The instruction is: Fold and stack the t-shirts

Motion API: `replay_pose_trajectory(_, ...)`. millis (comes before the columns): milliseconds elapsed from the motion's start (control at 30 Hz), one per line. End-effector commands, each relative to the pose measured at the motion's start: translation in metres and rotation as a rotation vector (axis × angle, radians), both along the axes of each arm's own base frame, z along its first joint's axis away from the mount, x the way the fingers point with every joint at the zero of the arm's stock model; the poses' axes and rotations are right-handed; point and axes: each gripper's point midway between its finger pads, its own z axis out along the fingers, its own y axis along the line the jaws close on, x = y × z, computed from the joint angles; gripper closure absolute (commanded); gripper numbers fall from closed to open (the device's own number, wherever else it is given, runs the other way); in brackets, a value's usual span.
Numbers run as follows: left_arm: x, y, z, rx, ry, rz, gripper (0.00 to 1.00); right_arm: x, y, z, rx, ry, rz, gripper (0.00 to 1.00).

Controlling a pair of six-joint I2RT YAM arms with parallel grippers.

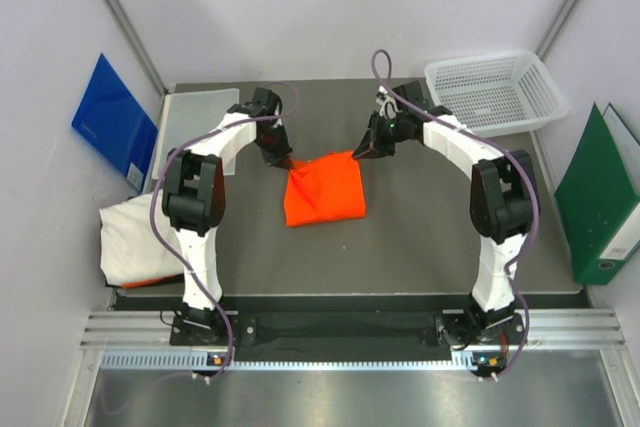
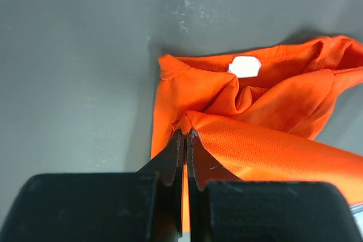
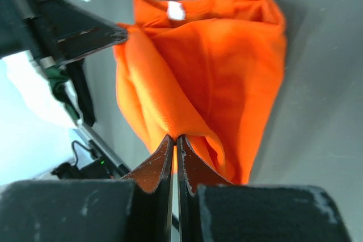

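Observation:
The orange t-shirt (image 1: 324,190) lies partly folded on the grey table, its far edge lifted. My left gripper (image 1: 287,165) is shut on its far left corner; in the left wrist view the jaws (image 2: 186,133) pinch orange cloth (image 2: 272,140), with the white neck label (image 2: 245,66) beyond. My right gripper (image 1: 357,154) is shut on the far right corner; the right wrist view shows the jaws (image 3: 174,138) pinching the orange cloth (image 3: 215,72). The white t-shirt (image 1: 135,239) lies folded at the table's left edge, with a bit of orange under it.
A white mesh basket (image 1: 493,90) stands at the back right. A clear plastic sheet (image 1: 195,117) lies at the back left. A blue folder (image 1: 115,122) leans on the left wall, a green binder (image 1: 600,197) on the right.

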Motion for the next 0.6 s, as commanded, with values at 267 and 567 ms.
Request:
replay_pose_trajectory(267, 0.037, 0.024, 0.022, 0.035, -0.107, 0.098, 1.00, 0.059, -0.010, -0.044, -0.114, -0.068, -0.066, 1.00)
replay_pose_trajectory(567, 0.057, 0.040, 0.054, 0.099, -0.179, 0.093, 0.17, 0.086, -0.009, -0.050, -0.120, -0.112, -0.095, 0.86)
